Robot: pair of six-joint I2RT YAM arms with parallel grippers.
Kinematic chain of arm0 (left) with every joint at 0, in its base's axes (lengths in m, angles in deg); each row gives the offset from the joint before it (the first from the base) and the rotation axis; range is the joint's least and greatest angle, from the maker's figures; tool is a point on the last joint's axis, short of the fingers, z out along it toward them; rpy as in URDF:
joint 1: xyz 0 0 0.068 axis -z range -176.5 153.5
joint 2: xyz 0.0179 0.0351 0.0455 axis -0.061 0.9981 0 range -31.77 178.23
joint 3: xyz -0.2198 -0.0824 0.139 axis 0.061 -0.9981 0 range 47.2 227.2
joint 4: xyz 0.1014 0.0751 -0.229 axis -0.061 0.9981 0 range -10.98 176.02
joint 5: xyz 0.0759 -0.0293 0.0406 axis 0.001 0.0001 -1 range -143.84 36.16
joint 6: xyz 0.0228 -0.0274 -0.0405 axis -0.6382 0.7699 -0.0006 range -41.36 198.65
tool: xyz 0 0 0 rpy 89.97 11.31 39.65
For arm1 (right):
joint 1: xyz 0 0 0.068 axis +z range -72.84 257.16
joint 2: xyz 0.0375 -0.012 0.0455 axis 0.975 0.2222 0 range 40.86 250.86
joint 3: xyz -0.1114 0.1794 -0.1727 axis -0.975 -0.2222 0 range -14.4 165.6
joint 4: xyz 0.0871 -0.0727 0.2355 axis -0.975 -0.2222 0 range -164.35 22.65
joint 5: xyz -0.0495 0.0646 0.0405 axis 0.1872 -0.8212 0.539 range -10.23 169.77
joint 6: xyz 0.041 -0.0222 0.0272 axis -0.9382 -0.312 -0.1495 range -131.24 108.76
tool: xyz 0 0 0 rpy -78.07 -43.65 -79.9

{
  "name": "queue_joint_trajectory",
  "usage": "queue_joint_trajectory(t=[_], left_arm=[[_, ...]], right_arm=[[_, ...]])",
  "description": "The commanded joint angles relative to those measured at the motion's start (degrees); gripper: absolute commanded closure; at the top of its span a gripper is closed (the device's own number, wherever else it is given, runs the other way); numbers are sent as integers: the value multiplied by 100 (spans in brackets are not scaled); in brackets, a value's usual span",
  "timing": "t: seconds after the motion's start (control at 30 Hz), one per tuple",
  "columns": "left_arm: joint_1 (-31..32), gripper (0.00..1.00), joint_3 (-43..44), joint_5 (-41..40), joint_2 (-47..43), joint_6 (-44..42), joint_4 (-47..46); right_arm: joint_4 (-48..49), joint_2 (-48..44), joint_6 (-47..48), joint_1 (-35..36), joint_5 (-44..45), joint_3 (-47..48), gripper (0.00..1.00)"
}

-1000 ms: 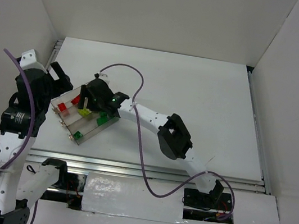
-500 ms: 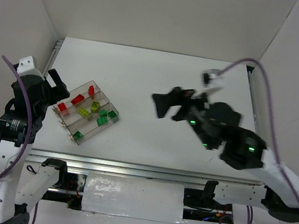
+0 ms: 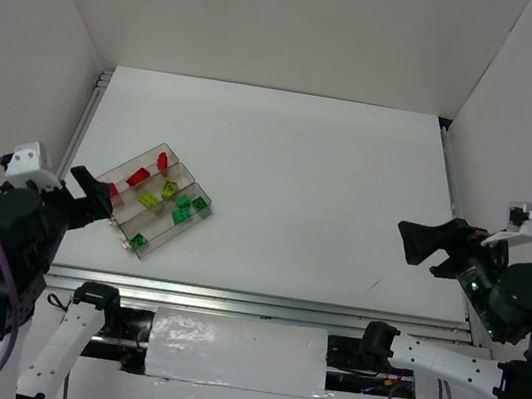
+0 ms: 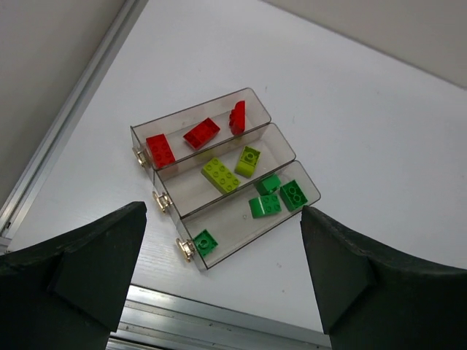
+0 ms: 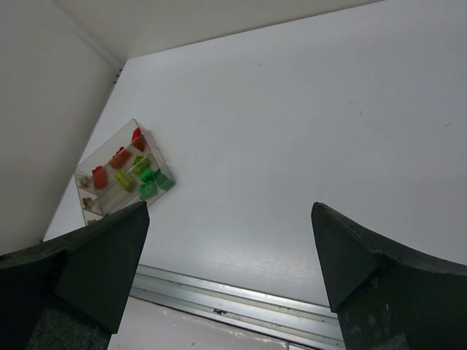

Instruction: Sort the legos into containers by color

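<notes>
The containers [image 4: 191, 117] are three clear troughs joined into one tray [image 3: 180, 171], at the table's left. The far trough holds three red legos [image 4: 201, 133]. Two yellow-green legos [image 4: 220, 175] lie in the middle trough. Several bright green legos [image 4: 264, 206] are in the near trough. My left gripper [image 3: 92, 198] hangs open just off the tray's near-left side, above it, and is empty [image 4: 222, 233]. My right gripper [image 3: 432, 248] is open and empty far off at the table's right edge [image 5: 230, 211]. From there the tray [image 5: 82, 174] shows small at the left.
White walls close in the table on the left, back and right. A metal rail [image 3: 259, 305] runs along the table's near edge, and another rail [image 4: 69, 109] along its left side. A taped white panel [image 3: 237, 352] lies between the arm bases.
The right arm has swung away from the tray across the table to the right edge, with its jaws opened wide. The left arm has drawn back toward the near left corner.
</notes>
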Motion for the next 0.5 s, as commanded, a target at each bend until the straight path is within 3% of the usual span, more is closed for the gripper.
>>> queue_joint_trajectory(t=[0.0, 0.47], left_arm=[[66, 0, 302, 53, -521, -107, 38], [101, 0, 100, -729, -1032, 122, 258]], right_arm=[[-529, -353, -428, 11, 107, -26, 0], [-819, -846, -692, -16, 107, -114, 1]])
